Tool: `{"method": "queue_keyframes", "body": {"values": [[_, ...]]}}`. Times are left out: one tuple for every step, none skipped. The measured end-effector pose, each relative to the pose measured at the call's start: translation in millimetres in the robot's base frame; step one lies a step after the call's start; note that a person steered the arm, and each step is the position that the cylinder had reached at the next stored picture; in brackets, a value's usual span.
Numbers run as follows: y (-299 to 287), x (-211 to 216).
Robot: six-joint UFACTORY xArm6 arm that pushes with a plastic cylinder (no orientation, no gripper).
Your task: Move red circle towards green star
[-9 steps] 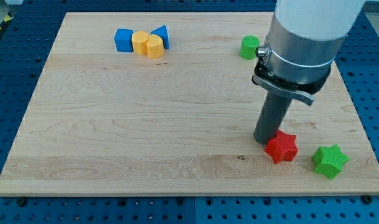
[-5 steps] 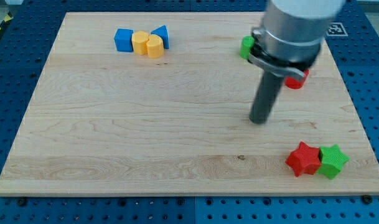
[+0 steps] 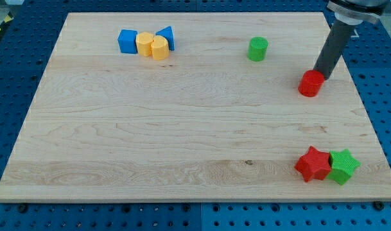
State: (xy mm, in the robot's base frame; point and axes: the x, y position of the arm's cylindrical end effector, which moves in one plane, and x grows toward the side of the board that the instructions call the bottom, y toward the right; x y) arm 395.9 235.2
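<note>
The red circle (image 3: 311, 84) lies near the board's right edge, in the upper half. My tip (image 3: 320, 74) stands right behind it, at its upper right side, touching or nearly touching it. The green star (image 3: 343, 166) lies at the bottom right, far below the red circle. A red star (image 3: 312, 163) sits pressed against the green star's left side.
A green circle (image 3: 258, 49) lies up and to the left of the red circle. At the top left a blue cube (image 3: 127, 41), two yellow blocks (image 3: 151, 45) and a blue triangle (image 3: 166, 36) sit bunched together. The wooden board's right edge (image 3: 368, 122) is close by.
The red star has been pushed right against the green star. My tip then left it, went up the board and right, and now stands behind the red circle.
</note>
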Motion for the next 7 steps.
{"method": "queue_keyframes", "body": {"values": [[-3.7, -20.3], [-23.7, -18.5], [-26.0, 10.3], [-21.1, 32.5], [-21.1, 47.4], [-30.0, 59.8], [-35.7, 74.4]]}}
